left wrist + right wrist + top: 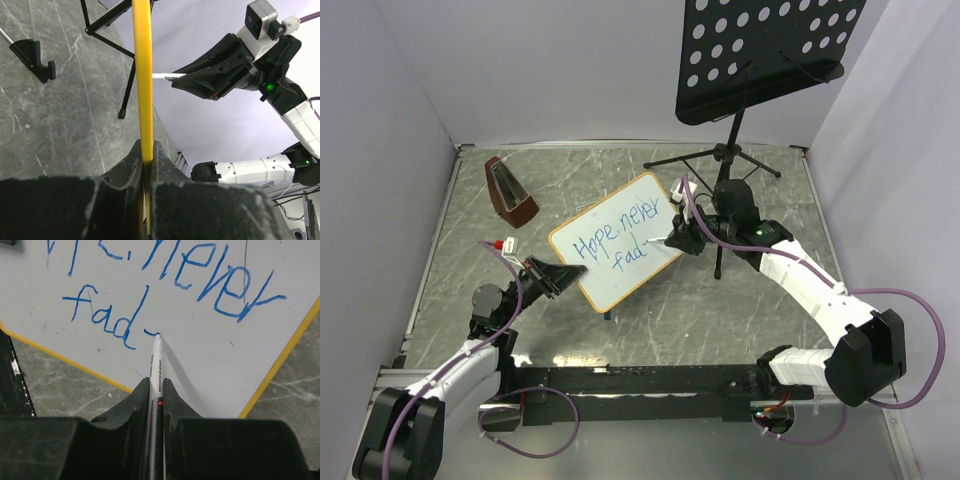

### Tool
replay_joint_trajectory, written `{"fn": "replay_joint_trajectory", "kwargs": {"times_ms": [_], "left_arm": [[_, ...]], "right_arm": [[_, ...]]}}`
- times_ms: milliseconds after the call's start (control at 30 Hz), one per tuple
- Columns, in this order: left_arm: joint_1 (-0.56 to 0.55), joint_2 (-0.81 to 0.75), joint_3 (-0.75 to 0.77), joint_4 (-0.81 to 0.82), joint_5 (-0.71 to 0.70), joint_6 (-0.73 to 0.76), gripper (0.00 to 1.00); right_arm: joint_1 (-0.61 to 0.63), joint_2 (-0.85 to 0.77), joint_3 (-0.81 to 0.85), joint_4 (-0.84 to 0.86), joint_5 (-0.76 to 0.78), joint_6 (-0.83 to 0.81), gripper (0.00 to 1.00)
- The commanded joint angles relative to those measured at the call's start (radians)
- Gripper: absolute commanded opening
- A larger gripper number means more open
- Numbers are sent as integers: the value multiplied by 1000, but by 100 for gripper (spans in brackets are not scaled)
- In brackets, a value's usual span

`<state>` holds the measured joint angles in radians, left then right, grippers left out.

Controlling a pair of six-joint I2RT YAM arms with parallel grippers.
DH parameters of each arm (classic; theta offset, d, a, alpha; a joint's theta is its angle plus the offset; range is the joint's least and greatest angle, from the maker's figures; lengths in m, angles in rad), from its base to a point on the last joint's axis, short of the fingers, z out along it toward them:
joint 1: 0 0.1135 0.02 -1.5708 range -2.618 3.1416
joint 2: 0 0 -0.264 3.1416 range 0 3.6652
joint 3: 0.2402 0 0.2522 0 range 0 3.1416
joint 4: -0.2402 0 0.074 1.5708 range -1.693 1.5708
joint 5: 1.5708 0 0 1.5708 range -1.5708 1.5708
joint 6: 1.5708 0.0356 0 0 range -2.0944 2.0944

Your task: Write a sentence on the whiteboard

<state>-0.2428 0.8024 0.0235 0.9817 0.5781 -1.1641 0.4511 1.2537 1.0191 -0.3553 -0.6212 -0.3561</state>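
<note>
The whiteboard (620, 245) stands tilted mid-table, its frame edge yellow-tan. Blue writing (610, 240) on it reads "Hope never" and below "fad" with a short stroke after it. My left gripper (563, 275) is shut on the board's left edge; in the left wrist view that edge (143, 75) runs up from between my jaws. My right gripper (682, 238) is shut on a white marker (156, 375). The marker's tip touches the board (200, 355) just right of "fad" (102, 320). From the left wrist view the right gripper (172, 80) and marker (167, 76) show beyond the edge.
A black music stand (765, 50) rises at the back right, its tripod legs (715, 160) just behind my right gripper. A brown metronome (508, 190) stands back left. A small white-and-red camera unit sits on the left wrist. A black board foot (35, 57) rests on the table.
</note>
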Motion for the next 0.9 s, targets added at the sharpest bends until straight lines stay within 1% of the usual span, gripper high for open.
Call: {"fn": "replay_joint_trajectory", "kwargs": {"times_ms": [0, 333, 567, 867], "left_arm": [[0, -31, -53, 175, 6, -17, 1], [0, -16, -54, 186, 5, -17, 1], [0, -15, -53, 189, -3, -19, 1], [2, -51, -54, 143, -26, -9, 1]], "right_arm": [[-8, 13, 76, 41, 31, 5, 0], [9, 47, 93, 13, -15, 0, 0], [23, 24, 56, -25, -51, -26, 0], [21, -23, -13, -63, -57, -52, 0]]}}
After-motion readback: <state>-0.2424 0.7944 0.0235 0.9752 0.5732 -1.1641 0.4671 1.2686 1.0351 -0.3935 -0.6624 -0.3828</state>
